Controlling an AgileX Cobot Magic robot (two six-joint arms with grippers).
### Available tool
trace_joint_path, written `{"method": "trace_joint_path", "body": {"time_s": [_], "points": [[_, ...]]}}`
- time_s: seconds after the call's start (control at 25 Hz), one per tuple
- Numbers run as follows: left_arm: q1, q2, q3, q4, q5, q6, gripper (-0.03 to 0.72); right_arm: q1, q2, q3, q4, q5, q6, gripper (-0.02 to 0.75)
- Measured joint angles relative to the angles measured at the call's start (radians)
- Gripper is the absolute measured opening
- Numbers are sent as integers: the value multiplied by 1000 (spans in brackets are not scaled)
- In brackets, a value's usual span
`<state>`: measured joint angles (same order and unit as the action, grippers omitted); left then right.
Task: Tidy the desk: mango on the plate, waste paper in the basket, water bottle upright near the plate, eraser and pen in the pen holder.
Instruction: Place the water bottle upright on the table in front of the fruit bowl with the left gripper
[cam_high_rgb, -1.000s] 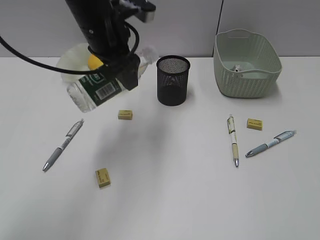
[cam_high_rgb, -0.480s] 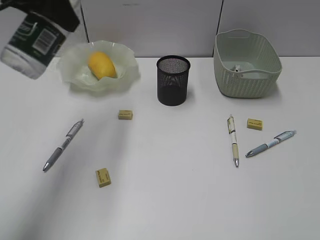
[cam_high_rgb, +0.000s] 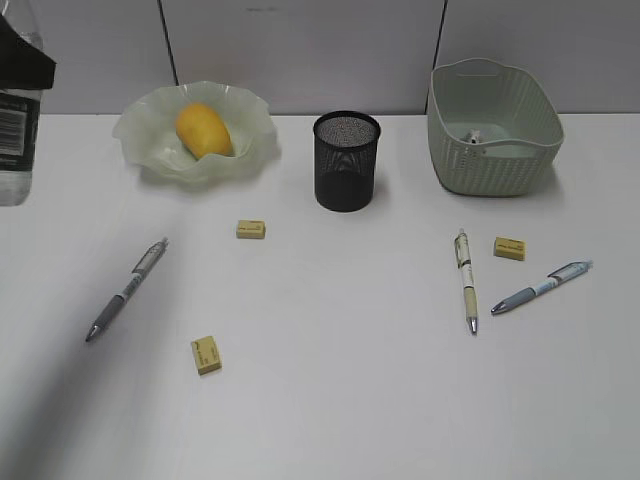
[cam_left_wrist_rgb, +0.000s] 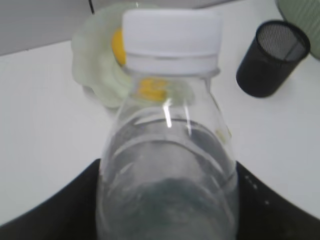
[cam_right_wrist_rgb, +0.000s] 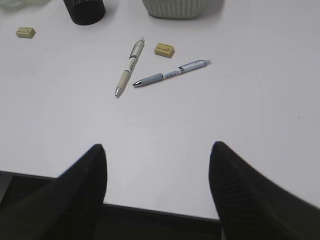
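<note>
Held the water bottle (cam_left_wrist_rgb: 167, 165) between the left gripper's fingers (cam_left_wrist_rgb: 50, 210), cap up, at the desk's (cam_high_rgb: 350, 400) left edge, well apart from the plate (cam_high_rgb: 140, 140) holding the mango (cam_high_rgb: 203, 130); probably for upright placing. Kept the right gripper (cam_right_wrist_rgb: 157, 165) wide, empty, waiting above the desk's near edge.

Bright even light, soft faint shadows, left wrist view blurred
</note>
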<state>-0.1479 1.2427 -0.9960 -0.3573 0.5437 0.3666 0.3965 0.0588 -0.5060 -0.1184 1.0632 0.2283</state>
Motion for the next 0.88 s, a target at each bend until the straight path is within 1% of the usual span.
{"method": "trace_joint_path", "body": {"time_s": [0.12, 0.2, 0.28, 0.4, 0.6, 0.76, 0.88], "points": [[0, -49, 139, -78, -261, 0, 515, 0, 0, 0, 0, 0, 0, 510], [0, -53, 206, -130, -405, 0, 515, 0, 0, 0, 0, 0, 0, 510], [0, -44, 253, -156, -516, 0, 515, 0, 0, 0, 0, 0, 0, 510], [-1, -5, 276, -171, -653, 0, 515, 0, 0, 0, 0, 0, 0, 510], [-2, 112, 276, -178, -816, -5, 514, 0, 0, 0, 0, 0, 0, 510], [-5, 235, 276, -172, -913, -64, 514, 0, 0, 0, 0, 0, 0, 510], [-28, 314, 276, -172, -1016, -103, 514, 0, 0, 0, 0, 0, 0, 510]]}}
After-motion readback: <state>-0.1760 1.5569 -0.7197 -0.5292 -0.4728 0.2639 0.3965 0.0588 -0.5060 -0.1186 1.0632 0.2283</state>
